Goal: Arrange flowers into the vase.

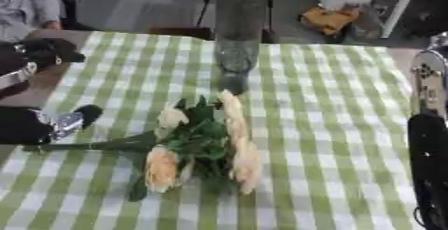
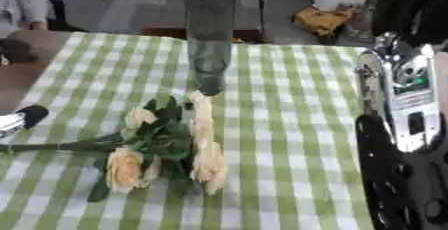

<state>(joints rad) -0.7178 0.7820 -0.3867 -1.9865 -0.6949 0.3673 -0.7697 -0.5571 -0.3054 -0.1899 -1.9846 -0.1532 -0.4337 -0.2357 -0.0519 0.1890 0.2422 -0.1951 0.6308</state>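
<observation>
A tall clear glass vase (image 1: 237, 39) stands upright at the far middle of the green-and-white checked table (image 1: 332, 124). A bunch of cream roses with green leaves (image 1: 203, 146) lies flat on the cloth in front of it, blooms to the right. Its long stems (image 1: 87, 146) run out to the left. My left hand (image 1: 63, 122), black with a silver part, sits at the left edge just above the stem ends; whether it holds them is unclear. My right arm (image 2: 404, 124) shows along the right edge, away from the flowers.
The bare brown tabletop (image 1: 48, 81) shows beyond the cloth's left edge. Part of my left arm (image 1: 39, 51) lies at the far left. A person sits past the far left corner, and a brown object (image 1: 328, 20) lies on the floor behind the table.
</observation>
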